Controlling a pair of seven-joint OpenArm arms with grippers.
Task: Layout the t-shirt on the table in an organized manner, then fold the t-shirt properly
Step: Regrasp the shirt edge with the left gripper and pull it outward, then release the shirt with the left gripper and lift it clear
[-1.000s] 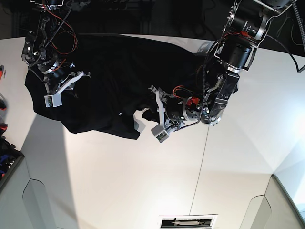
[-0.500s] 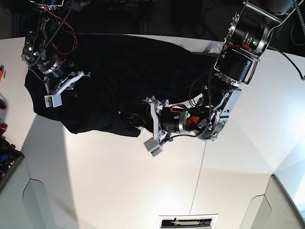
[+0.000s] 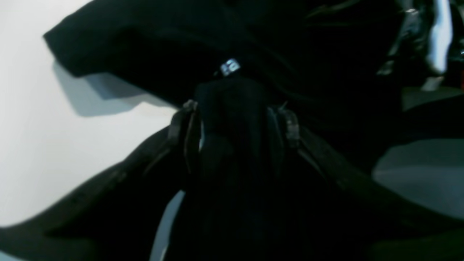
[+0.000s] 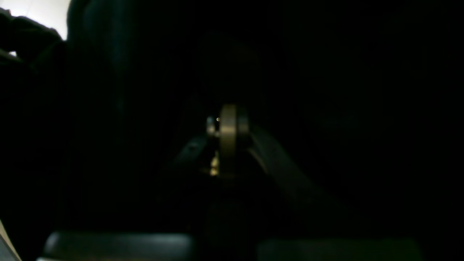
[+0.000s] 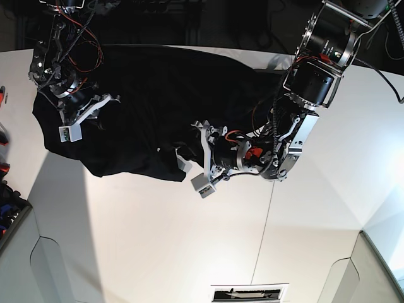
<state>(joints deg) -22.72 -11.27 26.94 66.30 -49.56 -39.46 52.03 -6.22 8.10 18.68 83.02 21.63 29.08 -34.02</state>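
Observation:
The t-shirt point(image 5: 158, 95) lies rumpled on the far part of the white table point(image 5: 158, 240), plain black side up, with no graphic showing. My left gripper point(image 5: 186, 158) is at the shirt's near edge. In the left wrist view it point(image 3: 233, 119) is part open around a bunched fold of the t-shirt point(image 3: 232, 98), next to a small white label point(image 3: 230, 67). My right gripper point(image 5: 98, 110) is held above the table at the shirt's left part. The right wrist view is almost black: its fingertips point(image 4: 228, 127) are pressed together with black cloth all round.
A dark bin point(image 5: 7, 211) with coloured items sits at the left edge. A thin seam point(image 5: 266, 221) runs down the table. A slotted vent point(image 5: 248, 293) is at the near edge. Grey panels point(image 5: 369, 271) stand at both near corners.
My left gripper has shifted a little left along the shirt's near edge with the fold in it, and its wrist has turned. The right arm has not moved.

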